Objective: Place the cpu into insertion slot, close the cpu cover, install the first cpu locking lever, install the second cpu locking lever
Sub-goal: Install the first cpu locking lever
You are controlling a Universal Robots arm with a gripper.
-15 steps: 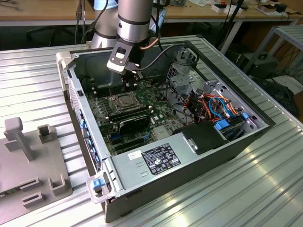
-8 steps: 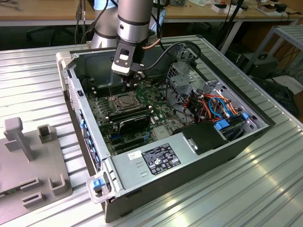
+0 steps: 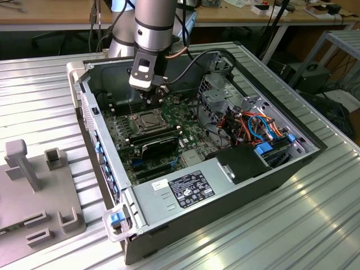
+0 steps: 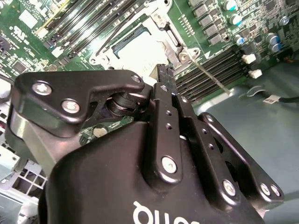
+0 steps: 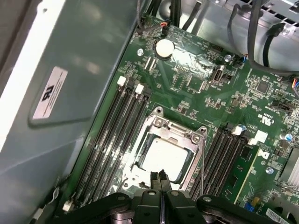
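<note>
Gripper (image 5: 160, 175) fingers (image 5: 154, 180) pinched together, nothing held. Cpu (image 5: 163, 156) just ahead of the tips, seated in the insertion slot (image 5: 141, 150). Cpu cover (image 5: 174, 127) lies flat around it. Thin lever rod (image 5: 203, 161) alongside; memory slots (image 5: 114, 135) further out.

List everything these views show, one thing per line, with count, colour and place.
computer case: one, dark grey, open, on the ribbed metal table
motherboard: one, green, inside the case
cpu: one, silver, in the socket mid-board
cpu cover: one, silver frame, around the cpu
memory slots: two banks, black, flanking the socket
coin cell: one, silver, on the board
cables: several, blue and orange, at the exterior view's right
fixture: one, grey, at the exterior view's left
arm: one, silver-grey, above the case
gripper: one, black, shut, by the cpu's edge
</note>
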